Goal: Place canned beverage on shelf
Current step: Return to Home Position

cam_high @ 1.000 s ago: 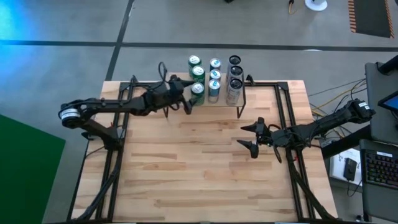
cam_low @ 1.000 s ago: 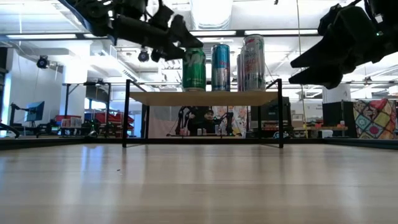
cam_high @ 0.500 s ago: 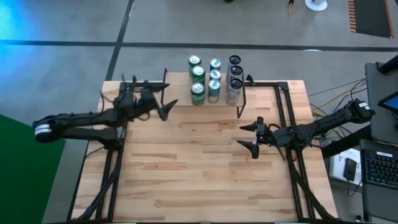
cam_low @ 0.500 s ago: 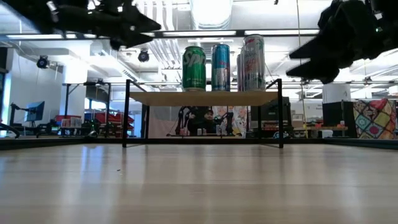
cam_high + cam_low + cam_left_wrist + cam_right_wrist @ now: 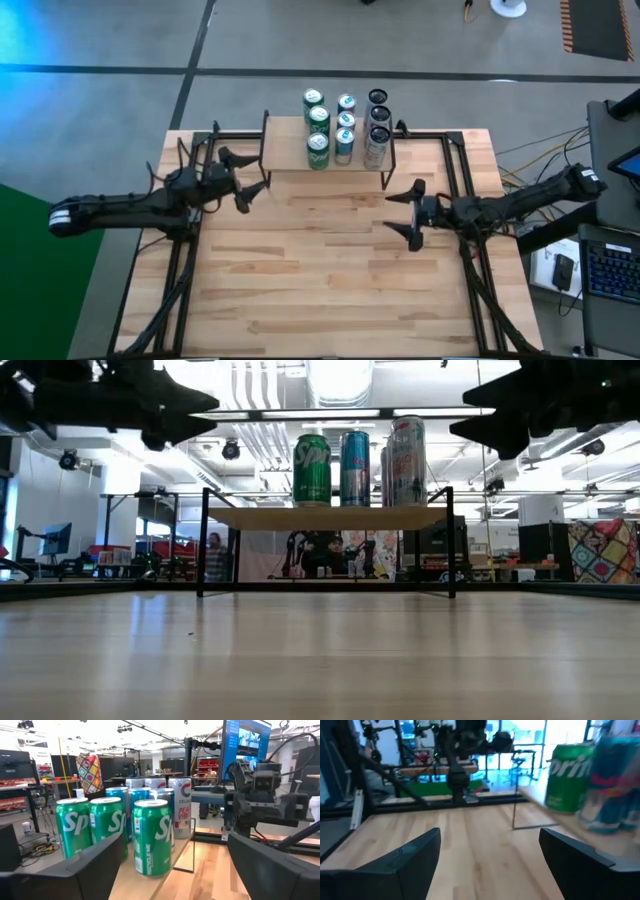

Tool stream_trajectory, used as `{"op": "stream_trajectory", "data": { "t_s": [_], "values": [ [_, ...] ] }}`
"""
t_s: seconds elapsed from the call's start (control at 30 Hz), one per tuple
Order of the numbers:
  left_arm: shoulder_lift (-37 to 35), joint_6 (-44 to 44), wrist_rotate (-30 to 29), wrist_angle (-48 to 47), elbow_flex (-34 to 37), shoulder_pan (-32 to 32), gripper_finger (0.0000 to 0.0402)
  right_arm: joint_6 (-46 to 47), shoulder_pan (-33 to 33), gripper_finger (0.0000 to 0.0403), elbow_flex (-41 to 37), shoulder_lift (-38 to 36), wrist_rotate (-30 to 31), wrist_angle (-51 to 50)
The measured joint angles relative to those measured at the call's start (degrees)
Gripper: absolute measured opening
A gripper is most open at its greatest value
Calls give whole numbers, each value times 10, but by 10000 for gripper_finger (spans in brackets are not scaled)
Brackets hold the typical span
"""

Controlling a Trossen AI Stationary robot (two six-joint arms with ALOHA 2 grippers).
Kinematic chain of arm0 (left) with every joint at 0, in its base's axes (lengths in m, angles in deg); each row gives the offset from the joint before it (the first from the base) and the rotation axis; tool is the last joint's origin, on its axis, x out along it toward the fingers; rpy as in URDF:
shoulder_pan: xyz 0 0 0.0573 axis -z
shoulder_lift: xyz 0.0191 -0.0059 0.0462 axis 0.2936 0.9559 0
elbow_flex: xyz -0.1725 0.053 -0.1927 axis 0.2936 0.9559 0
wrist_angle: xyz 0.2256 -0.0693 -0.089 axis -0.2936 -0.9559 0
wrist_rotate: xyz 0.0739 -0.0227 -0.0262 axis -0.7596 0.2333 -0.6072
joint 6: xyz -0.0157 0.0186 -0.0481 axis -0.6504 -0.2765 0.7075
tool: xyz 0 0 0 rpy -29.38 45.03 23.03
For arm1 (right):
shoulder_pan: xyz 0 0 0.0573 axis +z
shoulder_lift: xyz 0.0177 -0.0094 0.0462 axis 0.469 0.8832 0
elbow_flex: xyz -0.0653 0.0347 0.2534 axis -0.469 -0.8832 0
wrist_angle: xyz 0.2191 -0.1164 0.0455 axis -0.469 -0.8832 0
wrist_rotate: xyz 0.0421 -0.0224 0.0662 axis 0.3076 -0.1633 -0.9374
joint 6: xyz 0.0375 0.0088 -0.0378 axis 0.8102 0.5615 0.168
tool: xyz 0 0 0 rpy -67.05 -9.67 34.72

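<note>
The shelf (image 5: 290,158), a light wood plank on thin black legs, stands at the table's far middle. Several cans stand upright on it by their bottoms: green cans (image 5: 317,150), blue cans (image 5: 343,147) and tall white ones (image 5: 376,148); they also show in the low view (image 5: 312,470) and the left wrist view (image 5: 151,839). My left gripper (image 5: 247,182) is open and empty, left of the shelf, raised above the table. My right gripper (image 5: 410,212) is open and empty, right of the shelf's near corner.
Black metal frame rails (image 5: 455,170) run along the table's left and right sides. The wooden tabletop (image 5: 320,280) spreads bare toward the near edge. A person (image 5: 214,556) stands in the room behind the table.
My left gripper has let go of the nearest green can, which now stands on the shelf, and has drawn back toward the table's left and near edges, open. My right gripper has risen slightly.
</note>
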Motion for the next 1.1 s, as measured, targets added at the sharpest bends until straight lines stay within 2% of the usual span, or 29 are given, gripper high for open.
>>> {"op": "stream_trajectory", "data": {
  "t_s": [0.13,0.3,0.43,0.6,0.8,0.97,1.1],
  "values": [
    [-45,-2,0,-3,27,0,328,-20,-38,327,0,-48,-19,-36],
    [-91,-8,0,9,65,-1,317,-10,-112,327,0,-127,-114,-104],
    [-124,-21,0,49,107,0,311,12,-153,327,-7,-182,-150,-152],
    [-167,-17,0,80,154,0,311,30,-171,327,-46,-220,-153,-163],
    [-202,2,5,40,153,0,311,40,-172,327,-80,-255,-153,-158],
    [-223,4,13,9,154,1,310,39,-172,327,-121,-291,-149,-114],
    [-233,3,48,5,154,1,310,42,-172,327,-128,-321,-149,-120]
  ]
}}
